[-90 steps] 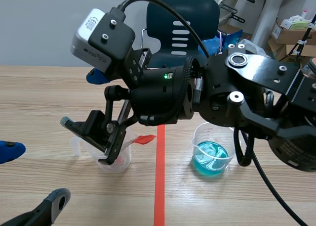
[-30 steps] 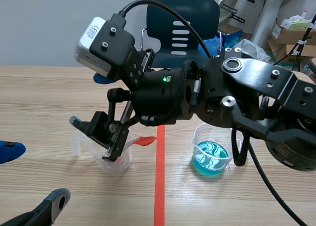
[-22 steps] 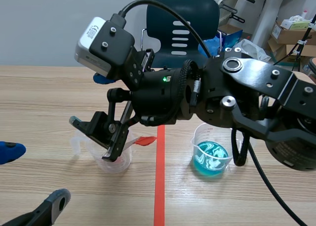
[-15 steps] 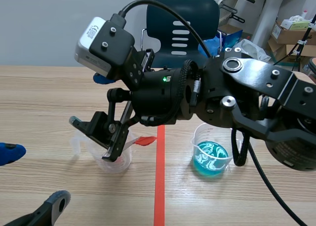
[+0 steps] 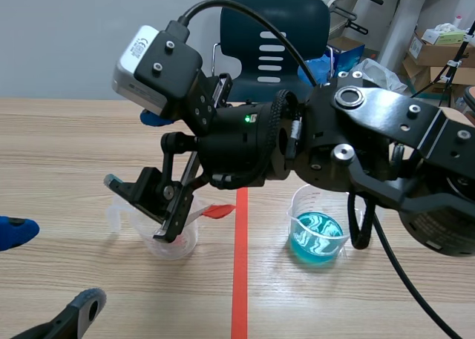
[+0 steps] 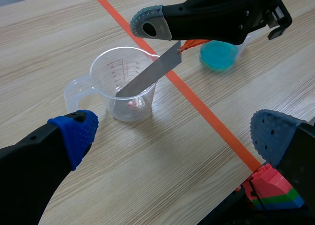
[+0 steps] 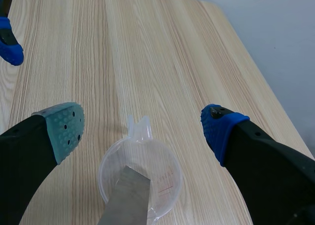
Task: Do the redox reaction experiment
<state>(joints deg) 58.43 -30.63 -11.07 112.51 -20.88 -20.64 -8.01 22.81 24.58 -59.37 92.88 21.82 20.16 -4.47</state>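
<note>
Right claw (image 7: 141, 129): spread wide over clear cup (image 6: 129, 82).
Metal strip (image 6: 150, 77): slanting into that cup.
Left claw (image 6: 174, 134): spread above tabletop (image 6: 147, 176).

A pale grey wall (image 5: 67, 35) fills the back from 9 to 12 o'clock. A light wooden table (image 5: 59, 139) spans the whole width. Behind it at 12 o'clock stands a dark blue chair (image 5: 297, 20) with slots in its back. At 2 o'clock lie cardboard boxes (image 5: 436, 57), beside a white column (image 5: 404, 16), perhaps a basin's pedestal. The light is even.
</note>
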